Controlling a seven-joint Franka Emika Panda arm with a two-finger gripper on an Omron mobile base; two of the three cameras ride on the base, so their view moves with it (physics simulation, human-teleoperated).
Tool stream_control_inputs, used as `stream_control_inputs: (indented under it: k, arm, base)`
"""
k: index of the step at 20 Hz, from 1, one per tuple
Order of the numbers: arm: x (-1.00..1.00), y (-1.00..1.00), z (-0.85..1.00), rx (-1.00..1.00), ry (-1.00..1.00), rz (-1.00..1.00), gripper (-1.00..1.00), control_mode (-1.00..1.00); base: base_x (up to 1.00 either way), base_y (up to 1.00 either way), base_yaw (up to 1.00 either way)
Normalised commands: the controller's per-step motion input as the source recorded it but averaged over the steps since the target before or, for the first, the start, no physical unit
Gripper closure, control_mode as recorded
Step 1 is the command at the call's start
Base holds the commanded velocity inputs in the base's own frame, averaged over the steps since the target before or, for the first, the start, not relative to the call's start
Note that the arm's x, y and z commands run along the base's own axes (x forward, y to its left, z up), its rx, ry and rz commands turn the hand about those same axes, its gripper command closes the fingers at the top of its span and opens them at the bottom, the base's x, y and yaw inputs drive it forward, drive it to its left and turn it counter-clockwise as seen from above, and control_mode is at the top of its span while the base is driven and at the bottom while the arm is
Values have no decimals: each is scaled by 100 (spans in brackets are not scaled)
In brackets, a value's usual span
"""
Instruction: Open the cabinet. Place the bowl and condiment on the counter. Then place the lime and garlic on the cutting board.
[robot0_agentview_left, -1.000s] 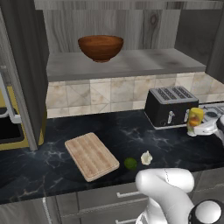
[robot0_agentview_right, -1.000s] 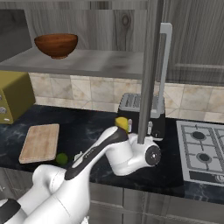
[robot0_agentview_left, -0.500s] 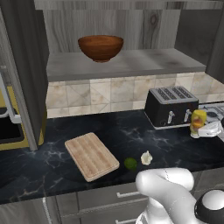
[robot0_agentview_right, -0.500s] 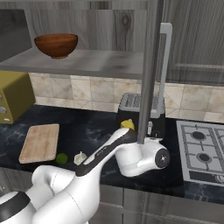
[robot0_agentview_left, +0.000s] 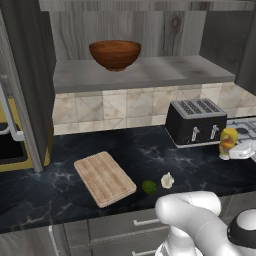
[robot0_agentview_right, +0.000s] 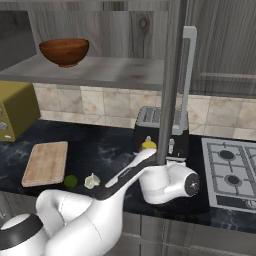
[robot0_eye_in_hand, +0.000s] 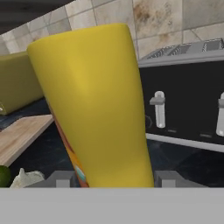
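We have carried the condiment bottle (robot0_agentview_left: 228, 143) lower and farther right over the last second: it now sits at the right end of the desk (robot0_agentview_left: 60, 190), in front of the toaster (robot0_agentview_left: 196, 121) and just beside the stove (robot0_agentview_right: 231, 172). In the left base view its base looks down on the black marble or very nearly so; we cannot tell whether it is actually touching. Our gripper (robot0_eye_in_hand: 113, 180) is part closed around the yellow bottle, a finger on either side, with no gap visible in the hand view, and that width has held steady.

We judge that the condiment is about to be delivered, but it still has to be moved into place and set down before the release. The cabinet (robot0_agentview_left: 30, 75) already stands open, and the wooden bowl (robot0_agentview_left: 115, 54) is on its shelf (robot0_agentview_left: 150, 72), not yet brought down. The lime (robot0_agentview_left: 149, 187) and garlic (robot0_agentview_left: 167, 180) lie side by side on the desk just right of the cutting board (robot0_agentview_left: 104, 177), off it.
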Motion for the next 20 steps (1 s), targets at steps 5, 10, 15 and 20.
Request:
stream_control_inputs:
  k: [5, 10, 15, 20]
  arm:
    - [9, -2, -16, 0, 0, 3, 100, -100]
    - [5, 0, -17, 0, 0, 3, 100, -100]
    - [4, -2, -13, 0, 0, 3, 100, -100]
    - [9, -2, -10, 0, 0, 3, 100, -100]
  base:
    - [0, 0, 0]
    - [0, 0, 0]
    - [0, 0, 0]
    - [0, 0, 0]
